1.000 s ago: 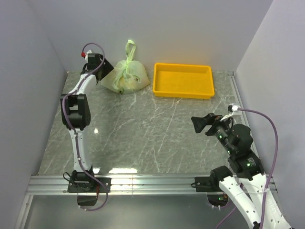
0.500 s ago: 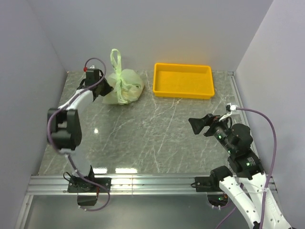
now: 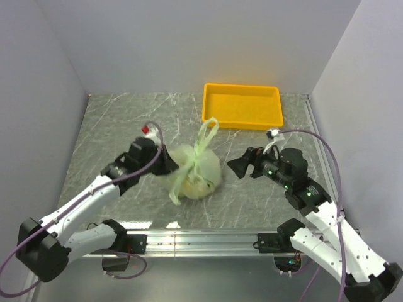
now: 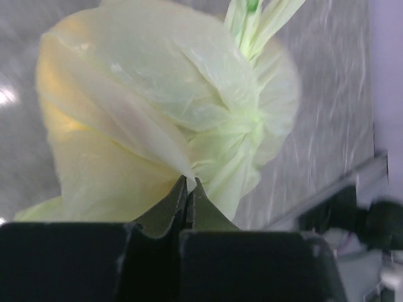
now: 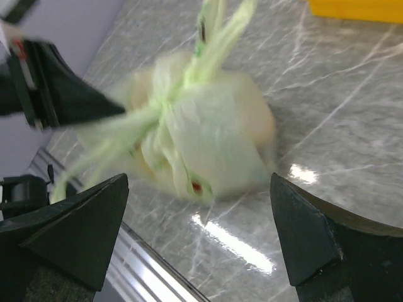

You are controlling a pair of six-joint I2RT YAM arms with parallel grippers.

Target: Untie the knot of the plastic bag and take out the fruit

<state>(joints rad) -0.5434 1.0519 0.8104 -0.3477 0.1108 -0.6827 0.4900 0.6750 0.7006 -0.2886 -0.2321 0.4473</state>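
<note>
Bag [image 3: 196, 176]: pale green, tied shut, at mid-table [image 3: 119, 119] toward the near edge, between the two grippers; blurred in the right wrist view.
Knot [image 4: 249, 129]: bunched lump on top of the bag, handle loops sticking up and out of it.
Left gripper [image 4: 189, 186]: clamped on a fold of bag film, at the side away from the other arm.
Right gripper [image 3: 234, 167]: fingers spread wide, facing the bag, near it but apart.
Fruit: inside the bag; pieces not told apart, only a yellow tint through the film.
Tray [image 3: 242, 87]: yellow, at the far edge, well apart from the bag.
</note>
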